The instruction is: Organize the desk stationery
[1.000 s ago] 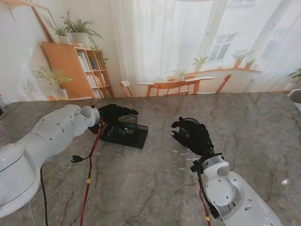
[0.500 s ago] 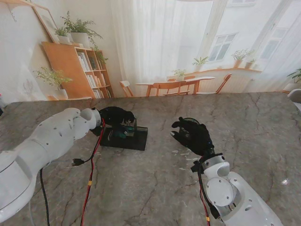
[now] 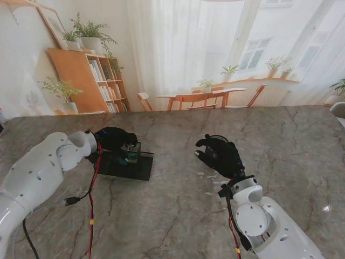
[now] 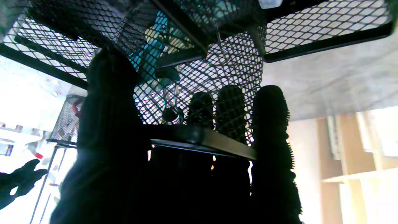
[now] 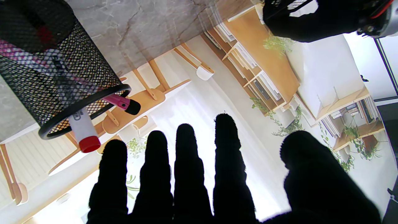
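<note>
A black mesh desk organizer point(image 3: 130, 167) sits on the marble table, left of centre. My left hand point(image 3: 115, 140) is shut on its wall. The left wrist view shows the thumb point(image 4: 108, 102) on one side of the rim point(image 4: 202, 138) and the other fingers point(image 4: 228, 105) behind the mesh. Teal items point(image 4: 149, 53) and metal clips lie inside. My right hand point(image 3: 218, 155) hovers open at the centre right, its fingers point(image 5: 186, 161) spread and holding nothing. A round mesh pen cup point(image 5: 46, 71) holds a pink marker point(image 5: 119, 103) and a white red-capped marker point(image 5: 82, 132); the right wrist view shows it best.
A red cable point(image 3: 91, 189) hangs along my left arm over the table. Small pale scraps point(image 3: 203, 174) lie on the marble near my right hand, and a white speck point(image 3: 327, 208) lies at the far right.
My left hand has dragged the organizer to the left and slightly nearer to me. The right hand has stayed in place.
</note>
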Robot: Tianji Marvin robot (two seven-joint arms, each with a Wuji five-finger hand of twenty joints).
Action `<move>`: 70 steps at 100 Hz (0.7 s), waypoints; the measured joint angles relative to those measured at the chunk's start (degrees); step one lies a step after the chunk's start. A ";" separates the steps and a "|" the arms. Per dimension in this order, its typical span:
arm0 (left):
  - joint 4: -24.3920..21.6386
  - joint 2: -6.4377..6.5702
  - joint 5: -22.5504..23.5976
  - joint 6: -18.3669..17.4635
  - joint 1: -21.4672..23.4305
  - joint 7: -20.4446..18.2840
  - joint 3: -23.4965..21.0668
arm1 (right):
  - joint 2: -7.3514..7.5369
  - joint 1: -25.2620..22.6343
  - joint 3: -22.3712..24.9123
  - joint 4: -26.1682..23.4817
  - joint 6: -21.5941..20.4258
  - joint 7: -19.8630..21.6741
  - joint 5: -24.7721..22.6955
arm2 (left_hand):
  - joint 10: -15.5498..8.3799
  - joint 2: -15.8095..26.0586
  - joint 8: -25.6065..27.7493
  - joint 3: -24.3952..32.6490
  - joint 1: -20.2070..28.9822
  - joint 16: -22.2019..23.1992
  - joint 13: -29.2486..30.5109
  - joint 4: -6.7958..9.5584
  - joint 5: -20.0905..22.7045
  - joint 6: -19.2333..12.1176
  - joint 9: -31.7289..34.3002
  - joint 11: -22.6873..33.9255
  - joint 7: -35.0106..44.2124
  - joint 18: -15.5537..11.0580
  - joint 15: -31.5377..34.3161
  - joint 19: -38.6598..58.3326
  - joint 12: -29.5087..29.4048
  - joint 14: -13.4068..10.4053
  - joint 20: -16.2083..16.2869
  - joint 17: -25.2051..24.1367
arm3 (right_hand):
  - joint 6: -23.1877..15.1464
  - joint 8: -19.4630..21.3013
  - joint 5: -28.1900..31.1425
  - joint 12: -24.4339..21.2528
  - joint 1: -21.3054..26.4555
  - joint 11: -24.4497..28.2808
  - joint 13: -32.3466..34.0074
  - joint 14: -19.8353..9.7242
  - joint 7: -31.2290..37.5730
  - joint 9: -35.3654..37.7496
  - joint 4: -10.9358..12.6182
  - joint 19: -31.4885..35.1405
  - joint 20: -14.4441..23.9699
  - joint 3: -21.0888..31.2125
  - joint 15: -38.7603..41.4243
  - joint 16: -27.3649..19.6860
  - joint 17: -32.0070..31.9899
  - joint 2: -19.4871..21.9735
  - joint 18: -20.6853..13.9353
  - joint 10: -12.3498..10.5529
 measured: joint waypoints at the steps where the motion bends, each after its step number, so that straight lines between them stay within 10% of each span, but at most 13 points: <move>1: -0.61 0.13 0.42 -0.01 0.58 -0.30 -0.82 | 0.00 0.03 -0.02 0.02 -0.01 0.01 0.00 | 0.00 0.00 0.00 0.00 0.00 0.00 0.02 0.00 0.00 0.00 0.03 0.00 0.00 0.00 0.00 0.00 0.00 0.00 0.00 0.05 | 0.00 0.00 0.00 0.00 0.00 0.00 0.00 0.00 0.00 0.00 0.00 0.00 0.00 0.00 0.00 0.00 0.00 0.00 0.00 0.00; 32: -15.37 2.32 10.94 0.17 16.93 -3.01 -19.01 | 0.05 0.64 -0.79 0.44 -0.24 0.62 0.06 | 0.19 -0.10 -0.02 0.00 -0.09 0.00 1.52 0.00 0.47 2.51 0.82 0.00 1.28 0.02 -0.06 -0.85 0.00 0.01 -0.04 2.76 | 0.00 0.00 0.00 0.00 0.00 0.00 0.00 0.00 0.00 0.01 0.00 0.00 0.00 0.00 0.00 0.00 0.00 0.00 0.00 0.00; 70: -23.53 3.31 17.32 1.25 30.40 -0.30 -30.97 | 0.07 1.35 -1.61 1.05 -0.46 1.20 0.21 | 0.30 -0.10 -0.01 0.00 -0.84 1.12 2.92 0.00 0.44 5.82 1.86 0.00 3.56 -0.07 -0.06 -0.85 -0.03 -0.17 1.25 5.77 | 0.01 0.00 0.00 0.00 0.00 0.00 0.00 0.00 0.00 0.01 0.00 0.00 0.00 0.00 0.00 0.00 0.00 0.00 0.00 0.00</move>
